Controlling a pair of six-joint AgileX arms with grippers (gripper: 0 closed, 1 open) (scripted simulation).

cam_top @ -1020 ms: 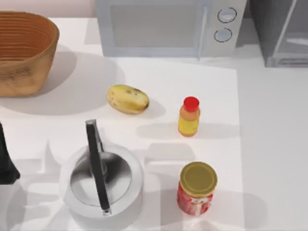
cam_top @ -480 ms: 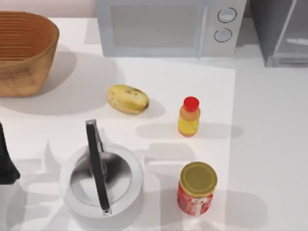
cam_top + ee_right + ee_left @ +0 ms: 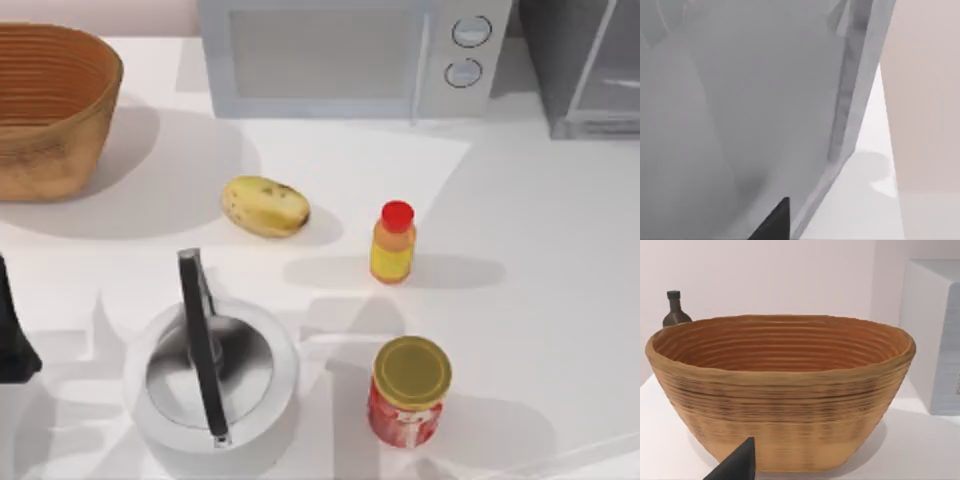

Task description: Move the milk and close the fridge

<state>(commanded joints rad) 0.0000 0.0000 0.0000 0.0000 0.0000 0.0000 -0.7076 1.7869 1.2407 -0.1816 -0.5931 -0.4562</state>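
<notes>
Fridge: one grey cabinet [image 3: 590,65] at the far right corner of the table, its pale door panel [image 3: 765,100] seen close up from the right wrist, slanting across the frame; judged to be the closing stage of the task, though whether the door is fully home cannot be told

Milk: no carton can be pointed to on the open table; judged to be already put away, but this cannot be confirmed

Right gripper: a single dark fingertip [image 3: 775,222] juts toward the door panel, close to it; contact is unclear, and whether the fingers are apart or together cannot be told

Left arm: parked at the near left edge of the table [image 3: 12,340], out of the way of the work on the far right; one dark fingertip [image 3: 735,465] points at the basket, and the gap between its fingers cannot be told

Microwave: one, white with two round dials [image 3: 355,55], far centre, just left of the fridge

Basket: one woven bowl [image 3: 50,105], far left, nothing visible inside it from the left wrist

Bottles: one yellow with a red cap [image 3: 393,243], upright mid-table; one dark bottle [image 3: 675,310] behind the basket

Jar: one, gold lid and red label [image 3: 408,390], near centre

Kettle: one, silver with a black handle [image 3: 212,375], near left of centre

Potato: one [image 3: 264,206], lying between basket and yellow bottle
</notes>
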